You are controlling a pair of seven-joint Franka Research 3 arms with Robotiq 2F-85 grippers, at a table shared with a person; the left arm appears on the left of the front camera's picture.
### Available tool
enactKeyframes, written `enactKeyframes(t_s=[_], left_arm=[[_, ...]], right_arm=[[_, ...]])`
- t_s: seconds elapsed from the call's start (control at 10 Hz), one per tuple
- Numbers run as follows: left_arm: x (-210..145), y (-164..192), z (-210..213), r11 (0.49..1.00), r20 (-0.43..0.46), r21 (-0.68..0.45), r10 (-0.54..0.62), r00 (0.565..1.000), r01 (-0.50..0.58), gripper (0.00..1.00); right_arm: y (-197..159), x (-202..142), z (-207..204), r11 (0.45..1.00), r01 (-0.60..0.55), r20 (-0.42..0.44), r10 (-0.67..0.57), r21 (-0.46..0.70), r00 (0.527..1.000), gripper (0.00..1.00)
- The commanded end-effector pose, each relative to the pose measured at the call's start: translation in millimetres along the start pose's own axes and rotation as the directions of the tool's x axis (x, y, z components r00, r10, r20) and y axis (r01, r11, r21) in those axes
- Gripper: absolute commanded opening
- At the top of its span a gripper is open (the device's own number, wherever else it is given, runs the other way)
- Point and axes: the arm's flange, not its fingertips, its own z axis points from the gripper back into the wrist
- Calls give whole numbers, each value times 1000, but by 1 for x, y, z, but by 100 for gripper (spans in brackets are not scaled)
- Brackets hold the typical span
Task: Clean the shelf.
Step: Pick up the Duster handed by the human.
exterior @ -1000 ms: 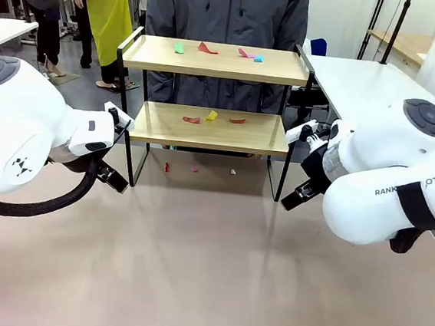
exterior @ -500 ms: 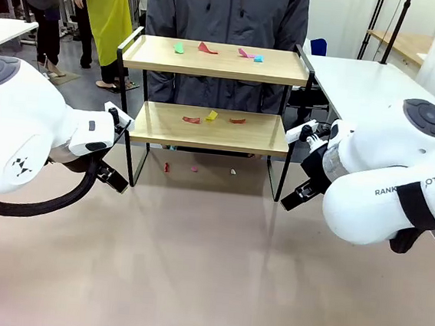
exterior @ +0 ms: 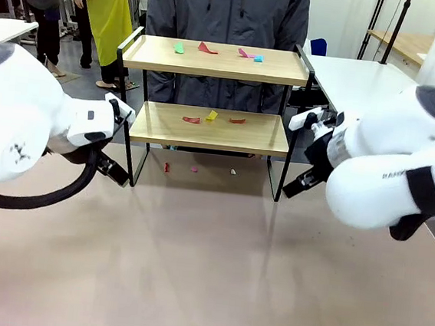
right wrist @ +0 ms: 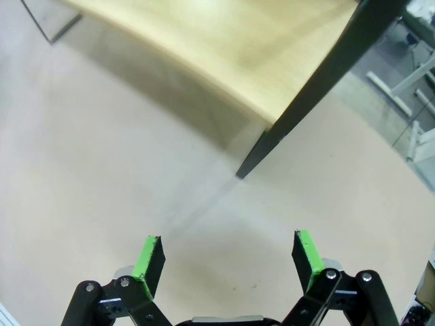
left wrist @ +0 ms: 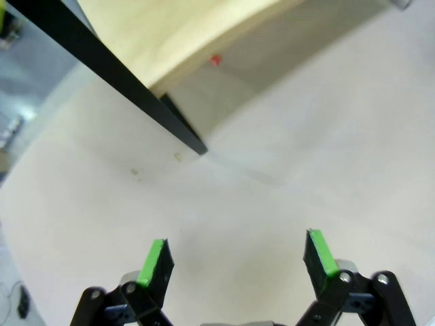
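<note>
Flanking the shelf [exterior: 159, 123], the left fingers [left wrist: 153, 261] and right fingers [right wrist: 306, 252] gape empty over the table [exterior: 207, 270].

**Around the Room**

A pale beige table [exterior: 207, 270] fills the lower half of the frame. At top centre, a person in a grey jacket [exterior: 228, 10] stands at its far edge. A white table [exterior: 364, 81] sits at upper right, with black poles [exterior: 396, 26] behind it. At upper left, someone wears a yellow apron [exterior: 109, 6] near another white table [exterior: 3, 31].
</note>
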Motion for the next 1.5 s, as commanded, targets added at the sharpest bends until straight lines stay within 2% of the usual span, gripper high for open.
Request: enactKeyframes(t_s=[0.0, 0.2, 0.3, 0.6, 0.7, 0.8, 0.9, 1.0, 1.1, 1.4], left_arm=[[10, 38, 51, 998, -5, -49, -41, 999, 41, 100], [7, 73, 81, 982, 15, -161, -99, 995, 100, 100], [-1, 97, 94, 950, 58, -255, -172, 983, 181, 100], [-36, 157, 103, 815, 259, -459, -259, 931, 354, 100], [-48, 174, 102, 780, 340, -479, -259, 904, 403, 100], [-57, 188, 101, 772, 377, -473, -259, 889, 425, 100], [-66, 197, 100, 768, 415, -458, -260, 872, 447, 100], [-69, 188, 96, 761, 461, -442, -261, 848, 475, 100], [-71, 182, 109, 786, 398, -443, -259, 880, 432, 100], [-71, 182, 109, 786, 398, -443, -259, 880, 432, 100]], right_arm=[[-45, 12, 46, 998, 30, 76, -34, 60, 997, 100], [-91, 5, 70, 990, 65, 129, -81, 125, 988, 100], [-121, -5, 77, 981, 45, 169, -77, 186, 983, 100], [-198, -46, 71, 953, -43, 290, -48, 299, 956, 100], [-218, -62, 66, 936, -80, 341, -44, 342, 939, 100], [-236, -77, 60, 920, -113, 401, -51, 376, 915, 100], [-246, -87, 55, 919, -109, 425, -68, 378, 902, 100], [-243, -93, 53, 912, -111, 459, -92, 396, 883, 100], [-230, -94, 75, 941, -79, 381, -55, 328, 923, 100], [-230, -94, 75, 941, -79, 381, -55, 328, 923, 100]])
